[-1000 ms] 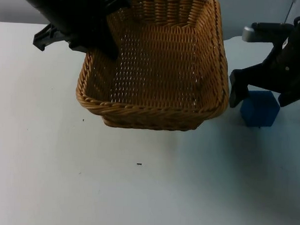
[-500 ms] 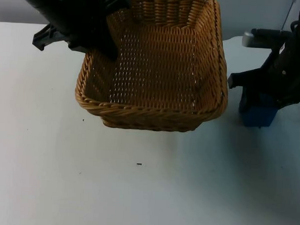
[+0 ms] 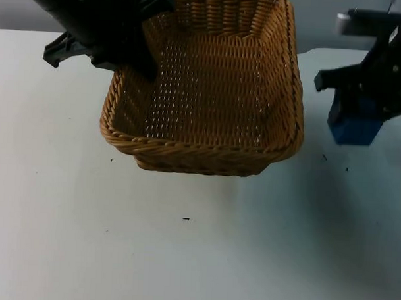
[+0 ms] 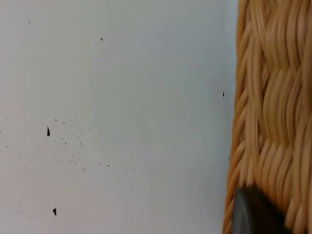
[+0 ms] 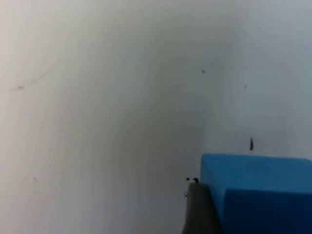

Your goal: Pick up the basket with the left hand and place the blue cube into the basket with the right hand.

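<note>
The white counter (image 3: pixel 183 255) is carrying little directly. Small dark specks (image 3: pixel 185 219) are lying scattered over its surface, a few more (image 4: pixel 48 131) sitting beside the wicker basket (image 3: pixel 209 91), whose shadow is falling across the counter below its near wall.

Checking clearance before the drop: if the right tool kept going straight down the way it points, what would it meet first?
Likely the bare white table. The right tool holds the blue cube beside the basket, not over it; height is unclear.
</note>
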